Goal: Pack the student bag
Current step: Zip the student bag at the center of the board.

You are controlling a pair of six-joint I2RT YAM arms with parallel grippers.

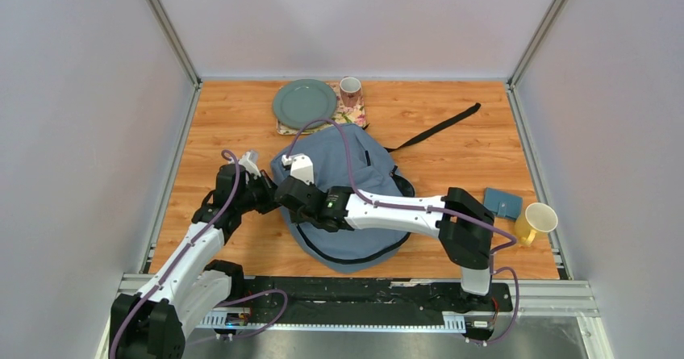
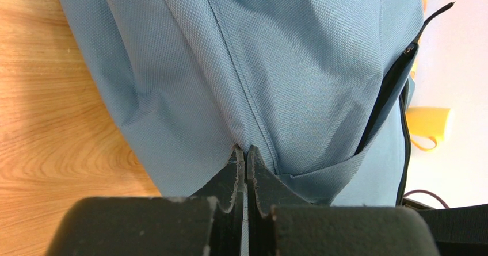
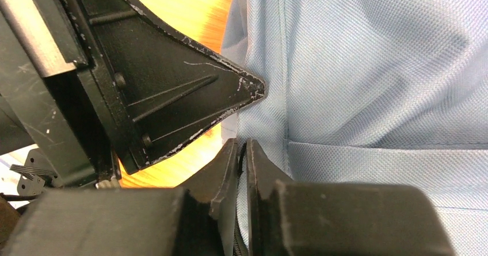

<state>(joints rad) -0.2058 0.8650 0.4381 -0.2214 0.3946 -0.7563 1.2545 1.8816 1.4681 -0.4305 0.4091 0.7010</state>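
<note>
The student bag (image 1: 323,153) is a grey-blue backpack lying flat in the middle of the wooden table, with a black strap (image 1: 440,127) trailing to the back right. My left gripper (image 1: 273,191) is at the bag's left edge. In the left wrist view it (image 2: 246,152) is shut on a fold of the bag's fabric (image 2: 299,66) beside a seam. My right gripper (image 1: 284,198) reaches across the bag to the same edge. In the right wrist view it (image 3: 243,149) is closing on fabric with a zip at the bag's rim (image 3: 374,77). The left gripper's finger (image 3: 190,95) sits just above it.
A green plate (image 1: 304,102), a floral mug (image 1: 350,91) and a floral cloth (image 1: 352,117) are at the back. A small blue pouch (image 1: 502,202) and a yellow mug (image 1: 536,222) lie at the right edge. The right arm lies over the bag's front half.
</note>
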